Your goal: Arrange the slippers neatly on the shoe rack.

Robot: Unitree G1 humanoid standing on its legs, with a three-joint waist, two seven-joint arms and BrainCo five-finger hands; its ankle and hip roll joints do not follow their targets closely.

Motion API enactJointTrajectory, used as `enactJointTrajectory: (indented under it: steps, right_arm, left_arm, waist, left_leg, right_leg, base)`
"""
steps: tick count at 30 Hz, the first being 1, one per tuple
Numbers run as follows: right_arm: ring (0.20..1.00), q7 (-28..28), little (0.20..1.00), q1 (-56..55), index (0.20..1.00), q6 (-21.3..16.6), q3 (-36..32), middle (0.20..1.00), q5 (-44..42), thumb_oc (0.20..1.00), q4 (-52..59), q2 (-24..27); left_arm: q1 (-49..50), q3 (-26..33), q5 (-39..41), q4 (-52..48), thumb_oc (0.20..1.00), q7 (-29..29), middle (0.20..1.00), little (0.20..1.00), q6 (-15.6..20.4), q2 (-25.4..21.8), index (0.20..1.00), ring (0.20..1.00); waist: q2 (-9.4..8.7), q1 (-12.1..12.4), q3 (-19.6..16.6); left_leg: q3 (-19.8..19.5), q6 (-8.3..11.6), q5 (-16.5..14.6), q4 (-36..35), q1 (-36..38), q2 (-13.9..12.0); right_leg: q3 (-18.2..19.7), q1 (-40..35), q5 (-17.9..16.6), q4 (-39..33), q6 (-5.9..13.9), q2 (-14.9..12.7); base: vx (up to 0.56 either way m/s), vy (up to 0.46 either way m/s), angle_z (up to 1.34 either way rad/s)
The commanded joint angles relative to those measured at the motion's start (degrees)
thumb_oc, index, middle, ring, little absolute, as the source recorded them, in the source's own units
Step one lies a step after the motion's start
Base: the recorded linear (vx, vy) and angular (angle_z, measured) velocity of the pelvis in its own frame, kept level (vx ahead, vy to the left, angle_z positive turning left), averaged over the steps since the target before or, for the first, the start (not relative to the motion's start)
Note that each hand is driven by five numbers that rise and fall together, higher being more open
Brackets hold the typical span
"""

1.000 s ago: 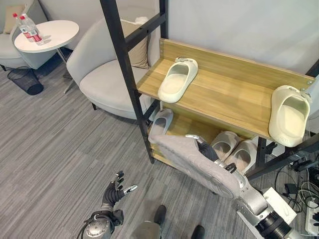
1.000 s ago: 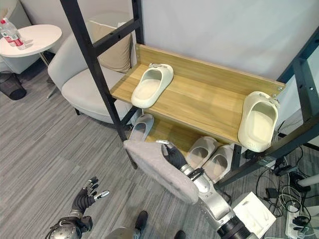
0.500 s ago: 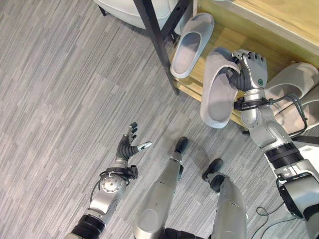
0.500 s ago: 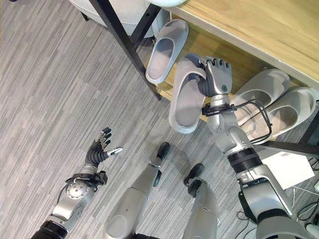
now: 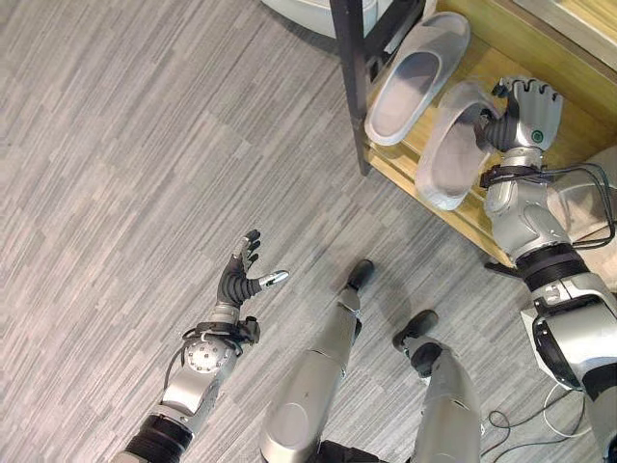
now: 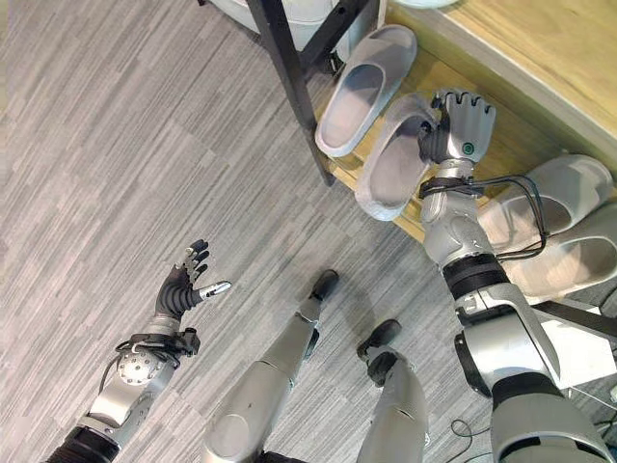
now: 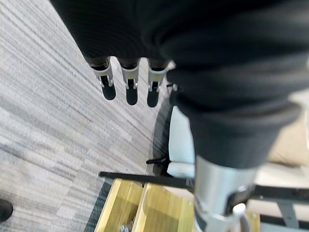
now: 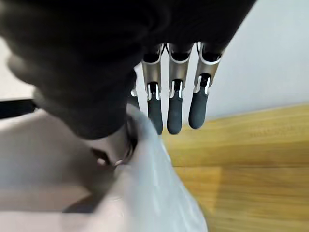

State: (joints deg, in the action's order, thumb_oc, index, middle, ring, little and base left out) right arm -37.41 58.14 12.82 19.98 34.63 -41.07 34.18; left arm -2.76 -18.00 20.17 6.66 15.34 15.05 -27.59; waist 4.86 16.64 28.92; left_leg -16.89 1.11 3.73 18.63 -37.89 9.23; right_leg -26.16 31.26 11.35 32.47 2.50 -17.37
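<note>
My right hand [image 5: 523, 114] is shut on the strap end of a pale grey slipper [image 5: 451, 147], thumb tucked inside it [image 8: 154, 193]. The slipper tilts over the front edge of the rack's lower wooden shelf [image 6: 521, 145]. Right beside it, a matching grey slipper [image 5: 415, 75] lies on that shelf by the black rack post [image 5: 355, 87]. Two more pale slippers [image 6: 551, 207] sit further right on the same shelf. My left hand [image 5: 241, 282] hangs open over the grey floor, its fingers [image 7: 126, 82] straight and holding nothing.
The upper wooden shelf [image 6: 540, 39] overhangs the lower one. A light armchair's edge [image 6: 231, 8] stands left of the post. A white box [image 6: 590, 340] lies on the floor at the right. Grey striped floor spreads to the left.
The camera has tipped down towards the floor. My right hand has carried the grey slipper down to the lower shelf, next to the other grey slipper. The left hand stays as it was.
</note>
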Motion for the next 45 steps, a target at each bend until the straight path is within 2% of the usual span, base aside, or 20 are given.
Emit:
enactJointTrajectory:
  steps: [1,5,10,12,14,18,19,20,28,31,32,34,36,45]
  right_arm:
    - [1.0,-2.8,1.0,1.3,1.0,0.3,2.7,1.0,-1.8,1.0,-0.7,4.3]
    - [1.0,-2.4,1.0,1.5,1.0,0.8,2.8,1.0,-2.0,1.0,-0.7,4.5]
    - [1.0,-4.2,1.0,1.4,1.0,-0.3,-0.2,1.0,-6.9,1.0,-0.3,3.2]
    - [1.0,-8.5,1.0,-2.1,1.0,-3.2,-6.3,1.0,-13.8,1.0,6.1,0.0]
    - [1.0,-9.4,1.0,-4.0,1.0,-4.2,-8.2,1.0,-14.7,1.0,9.3,-1.1]
    - [1.0,-9.7,1.0,-11.7,1.0,-9.1,-12.3,1.0,-19.1,1.0,18.3,-8.1]
    - [1.0,-9.7,1.0,-11.9,1.0,-9.1,-12.3,1.0,-19.1,1.0,18.5,-8.1]
    - [1.0,-8.9,1.0,-13.0,1.0,-10.7,-12.5,1.0,-21.6,1.0,19.3,-9.7]
    - [1.0,-5.9,1.0,-13.6,1.0,-13.5,-11.6,1.0,-29.0,1.0,17.1,-11.7]
    - [1.0,-5.7,1.0,-12.3,1.0,-14.6,-11.6,1.0,-33.4,1.0,14.2,-12.7]
    - [1.0,-5.7,1.0,-11.8,1.0,-16.2,-12.2,1.0,-38.3,1.0,12.9,-14.3]
    - [1.0,-5.6,1.0,-11.7,1.0,-16.3,-12.2,1.0,-38.3,1.0,12.8,-14.3]
    - [1.0,-5.7,1.0,-10.1,1.0,-20.6,-13.8,1.0,-52.9,1.0,9.1,-19.2]
    - [1.0,-4.2,1.0,-7.5,1.0,-24.9,-13.9,1.0,-66.5,1.0,7.2,-23.6]
  left_arm:
    - [0.6,-2.0,0.8,-3.7,1.0,1.0,1.0,1.0,2.2,-0.8,1.0,1.0]
    - [-0.1,-2.2,0.6,-3.2,1.0,1.1,1.0,1.0,1.9,-0.2,1.0,1.0]
    - [-1.2,-2.8,0.2,-3.1,1.0,1.6,1.0,1.0,1.6,0.3,1.0,1.0]
    - [-2.1,-2.8,0.0,-2.6,1.0,2.2,1.0,1.0,1.1,1.0,1.0,1.0]
    - [-2.1,-2.9,-0.1,-2.3,1.0,2.2,1.0,1.0,1.0,1.1,1.0,1.0]
    - [-2.0,-3.0,-0.9,-0.8,1.0,2.1,1.0,1.0,0.1,1.9,1.0,1.0]
    - [-1.9,-3.0,-0.9,-0.8,1.0,2.1,1.0,1.0,0.1,1.9,1.0,1.0]
    - [-1.7,-3.0,-0.9,-0.8,1.0,2.0,1.0,1.0,-0.1,1.9,1.0,1.0]
    - [-1.3,-3.2,-1.1,0.0,1.0,2.2,1.0,1.0,-0.4,1.8,1.0,1.0]
    - [-1.2,-3.4,-0.8,0.2,1.0,2.4,1.0,1.0,-0.5,1.5,1.0,1.0]
    - [-1.1,-3.7,-1.0,0.2,1.0,2.6,1.0,1.0,-0.8,1.3,1.0,1.0]
    - [-1.1,-3.7,-1.0,0.2,1.0,2.6,1.0,1.0,-0.8,1.3,1.0,1.0]
    - [-1.6,-4.8,-1.6,1.0,1.0,3.6,1.0,1.0,-1.7,0.4,1.0,1.0]
    - [-2.9,-5.9,-2.0,2.1,1.0,4.3,1.0,1.0,-2.3,-0.2,1.0,1.0]
  waist:
    - [0.73,1.2,-2.6]
    - [0.68,1.2,-2.3]
    - [1.01,0.7,-2.0]
    - [1.03,0.2,-1.6]
    - [1.05,0.0,-1.7]
    - [1.05,-1.4,-1.6]
    - [1.0,-1.4,-1.6]
    - [0.96,-1.9,-1.5]
    - [0.99,-2.4,-1.2]
    - [1.18,-2.3,-1.1]
    - [1.22,-1.9,-0.8]
    - [1.24,-2.1,-1.1]
    - [1.55,-1.3,-1.0]
    - [1.62,0.5,-1.2]
  left_leg:
    - [0.6,-1.79,-12.3,2.1,3.1,0.1]
    - [0.5,-1.6,-12.0,1.0,4.0,-0.2]
    - [0.9,-1.62,-11.9,0.5,4.8,-0.3]
    - [1.4,-1.79,-12.1,-0.3,6.5,-0.6]
    - [1.3,-1.84,-12.0,-0.3,6.7,-0.5]
    - [2.0,-2.13,-12.3,-0.2,7.5,-0.6]
    - [2.0,-2.13,-12.3,-0.2,7.5,-0.6]
    - [2.3,-2.17,-12.3,-0.2,7.6,-0.8]
    - [3.0,-2.08,-12.2,0.0,7.7,-1.0]
    - [2.8,-2.02,-12.2,-0.1,7.7,-0.8]
    - [2.7,-1.99,-12.2,-0.4,8.2,-0.9]
    - [2.5,-1.99,-12.1,-0.3,7.8,-0.8]
    - [1.8,-2.02,-12.0,-0.6,7.8,-0.4]
    - [1.1,-1.77,-12.3,-1.6,8.5,-0.4]
  right_leg:
    - [1.4,-7.7,6.4,-3.4,0.78,2.3]
    - [1.5,-8.0,6.3,-4.1,0.8,2.4]
    - [1.9,-8.3,6.3,-4.1,0.7,2.3]
    - [2.7,-9.6,6.2,-5.0,0.67,2.6]
    - [2.7,-9.7,6.2,-5.0,0.6,2.6]
    - [3.7,-10.0,6.4,-4.8,0.52,2.7]
    - [3.7,-10.0,6.4,-4.8,0.52,2.7]
    - [4.3,-9.9,6.5,-4.9,0.42,2.8]
    - [4.9,-9.5,6.5,-4.4,0.22,2.8]
    - [4.6,-9.7,6.5,-4.4,0.23,2.8]
    - [4.7,-10.2,6.3,-4.9,0.28,3.0]
    - [4.5,-9.8,6.4,-4.6,0.27,2.8]
    - [3.7,-10.1,6.3,-4.6,0.43,2.7]
    - [3.1,-11.1,6.4,-6.0,0.83,3.0]
  base:
    - [0.02,-0.012,0.04]
    - [0.0,0.0,0.0]
    - [0.0,0.002,-0.02]
    - [0.01,0.001,-0.02]
    - [0.0,0.0,-0.03]
    - [0.0,-0.004,-0.03]
    - [-0.03,-0.017,-0.15]
    - [-0.02,-0.011,-0.16]
    - [-0.01,-0.006,-0.08]
    - [0.0,0.0,0.0]
    - [0.0,0.0,0.0]
    - [0.0,0.0,0.0]
    - [0.02,-0.017,0.02]
    - [0.04,-0.021,0.08]
